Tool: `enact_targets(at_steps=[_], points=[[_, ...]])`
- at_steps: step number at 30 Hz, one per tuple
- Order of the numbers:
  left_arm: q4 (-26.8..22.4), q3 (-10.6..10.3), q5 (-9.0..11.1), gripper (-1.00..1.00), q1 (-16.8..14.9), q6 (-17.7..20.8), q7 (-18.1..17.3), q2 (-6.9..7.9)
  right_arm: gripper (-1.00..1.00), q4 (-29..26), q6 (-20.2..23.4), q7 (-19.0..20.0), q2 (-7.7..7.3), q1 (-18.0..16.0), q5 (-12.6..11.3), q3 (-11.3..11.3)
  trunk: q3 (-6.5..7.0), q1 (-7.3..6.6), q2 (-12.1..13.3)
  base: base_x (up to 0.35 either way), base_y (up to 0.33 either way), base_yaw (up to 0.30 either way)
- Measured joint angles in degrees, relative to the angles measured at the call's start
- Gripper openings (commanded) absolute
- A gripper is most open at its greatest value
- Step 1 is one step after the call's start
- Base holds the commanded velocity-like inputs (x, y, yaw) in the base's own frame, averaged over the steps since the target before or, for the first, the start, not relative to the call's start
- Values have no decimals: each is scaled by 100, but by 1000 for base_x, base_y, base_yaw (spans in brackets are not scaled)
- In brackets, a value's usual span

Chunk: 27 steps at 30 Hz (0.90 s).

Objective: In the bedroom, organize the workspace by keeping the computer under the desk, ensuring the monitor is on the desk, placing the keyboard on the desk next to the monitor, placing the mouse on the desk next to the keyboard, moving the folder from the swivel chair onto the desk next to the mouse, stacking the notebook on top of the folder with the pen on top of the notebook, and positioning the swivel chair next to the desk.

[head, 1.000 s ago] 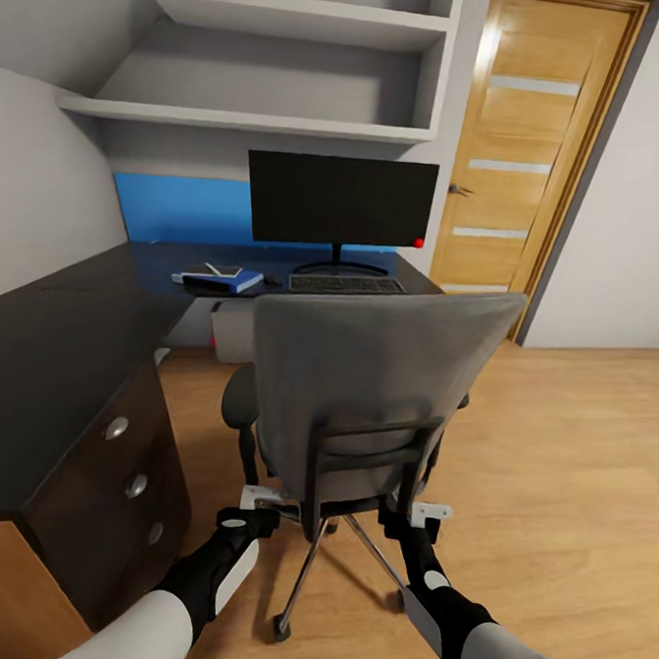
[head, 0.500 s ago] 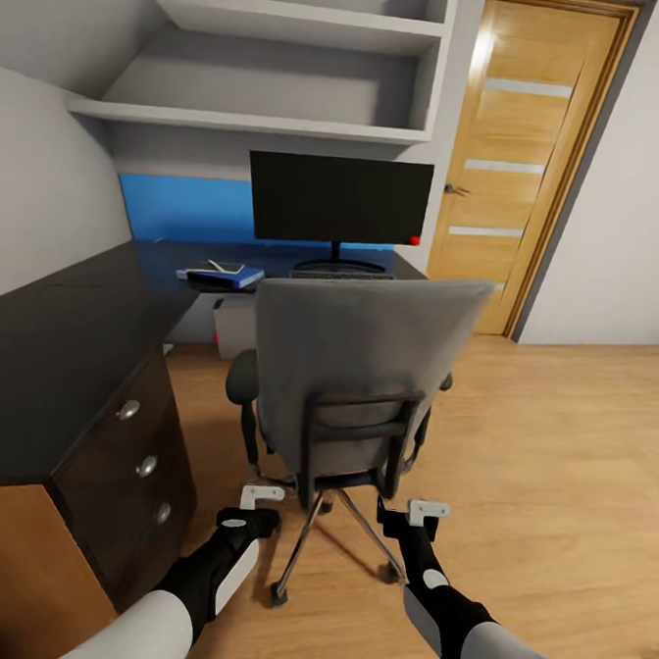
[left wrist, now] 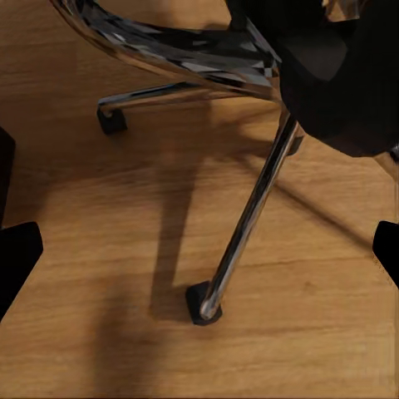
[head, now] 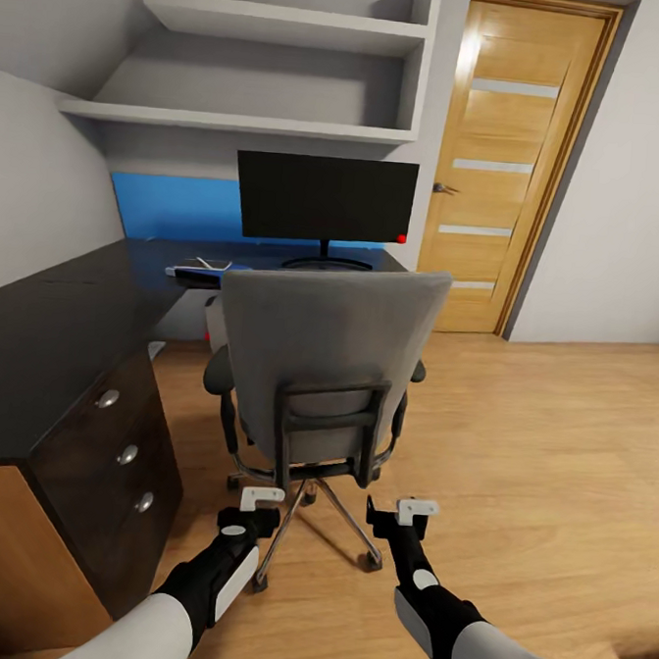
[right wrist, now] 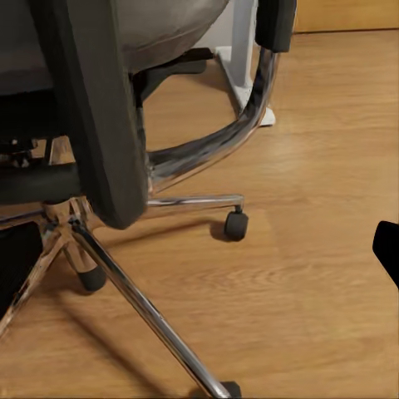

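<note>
Far left in the head view: the desk (head: pixel 43 349), glossy black top running along the wall, three round silver knobs on the dark drawers, near end cut off by the frame edge. Further back on the top, against the blue wall panel (head: pixel 171 208): the folder (head: pixel 198 274), only a thin blue strip visible past the chair back, with something pale lying on it, too small to tell apart as notebook or pen. Low in the foreground: left gripper (head: pixel 261 499), held just behind the chair's base, fingers apart with nothing between them; in the left wrist view only dark finger edges at the frame sides, wood floor (left wrist: pixel 100 249) and a chrome leg ending in a castor between them. Centre: the swivel chair (head: pixel 328 344), grey back turned to the camera, drawn up close before the desk, hiding the keyboard and mouse area entirely. Above its back: the monitor (head: pixel 324 199), upright on the desk, red dot at the lower right corner, stand partly hidden. Right of the chair base: right gripper (head: pixel 417 509), likewise spread and empty, near the chair but not touching as far as can be made out. Far right: wooden door (head: pixel 503 165), shut.
</note>
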Motion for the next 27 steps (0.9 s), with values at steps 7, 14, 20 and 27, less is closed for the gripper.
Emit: enact_targets(at_steps=[7, 14, 20, 27], points=[[38, -3, -4, 100, 2, -38, 7, 0, 100, 35, 6, -199, 145, -1, 18, 2, 0, 0, 0, 0, -4, 147], [125, -188, -2, 100, 1, -45, 13, 0, 100, 42, -1, -295, 188, 0, 32, -8, 0, -1, 0, 34, 0, 109], [140, -303, -1, 100, 1, -47, 18, 0, 100, 43, -2, -302, 181, -1, 35, -15, 0, -3, 0, 253, 0, 12], [145, -327, -1, 100, 1, -44, 20, 0, 100, 43, -3, -303, 181, 0, 36, -15, 0, -3, 0, 312, 0, 1]])
